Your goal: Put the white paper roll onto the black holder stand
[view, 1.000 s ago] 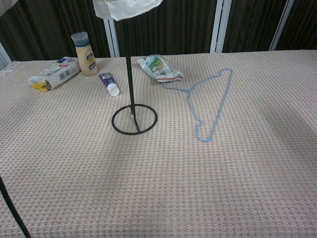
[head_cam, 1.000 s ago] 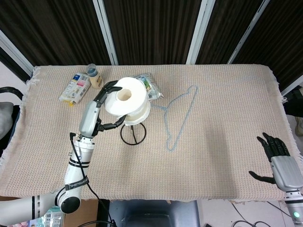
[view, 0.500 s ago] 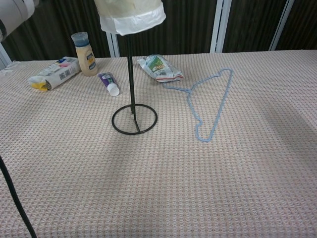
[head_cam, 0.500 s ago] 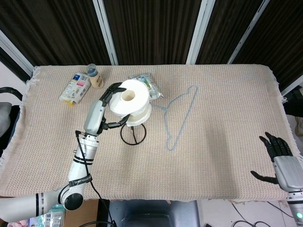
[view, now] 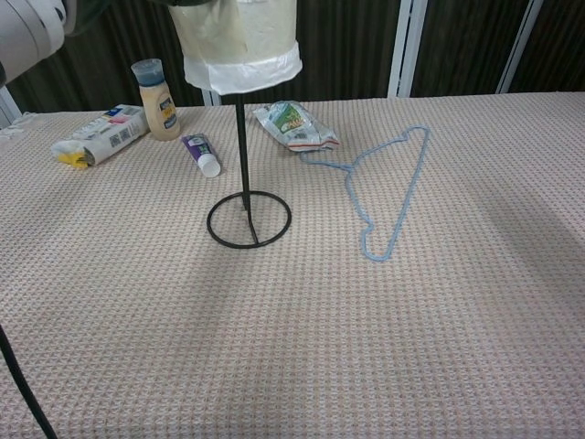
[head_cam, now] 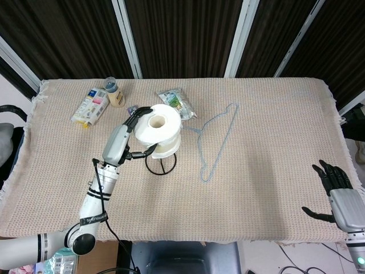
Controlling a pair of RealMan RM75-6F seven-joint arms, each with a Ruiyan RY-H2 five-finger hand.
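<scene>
The left hand point(head_cam: 132, 132) gripped the white cylindrical paper roll point(head_cam: 158, 128) from its side, fingers wrapped around it, with the roll up on the thin black wire holder stand point(view: 247, 187). To finish well, the roll's hollow core should probably stay centred on the upright rod and be eased straight down before the fingers let go. The roll looked soft, upright, its lower edge loosely wrapped. The right hand point(head_cam: 337, 193) hung spread and empty over the table's front right corner.
</scene>
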